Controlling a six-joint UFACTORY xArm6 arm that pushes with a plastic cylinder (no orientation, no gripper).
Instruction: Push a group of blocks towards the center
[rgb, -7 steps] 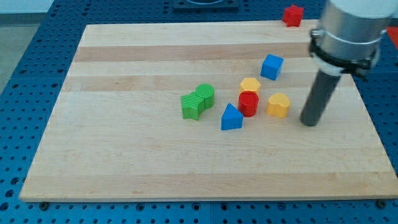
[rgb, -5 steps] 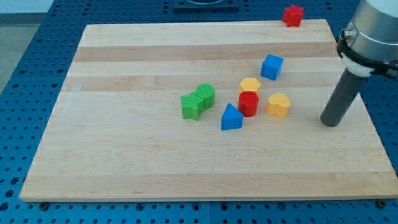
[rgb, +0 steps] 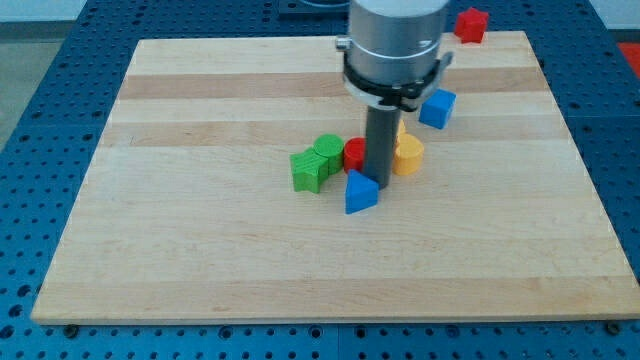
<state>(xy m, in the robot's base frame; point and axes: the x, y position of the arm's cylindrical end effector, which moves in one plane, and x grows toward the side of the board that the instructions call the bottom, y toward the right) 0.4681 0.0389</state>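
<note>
We have no gripper: my tip stands mid-frame between red block and yellow block, above blue triangle.

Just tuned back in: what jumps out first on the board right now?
The dark rod stands mid-board, my tip planted inside a tight cluster: red cylinder at its left, yellow block at its right, blue triangular block just below. A lone red block sits at the top edge, right.

A fat silver-grey cylinder, ringed at its base by a black collar with a small clamp lug at 3 o'clock, narrows into a straight dark rod ending in my tip.
</note>
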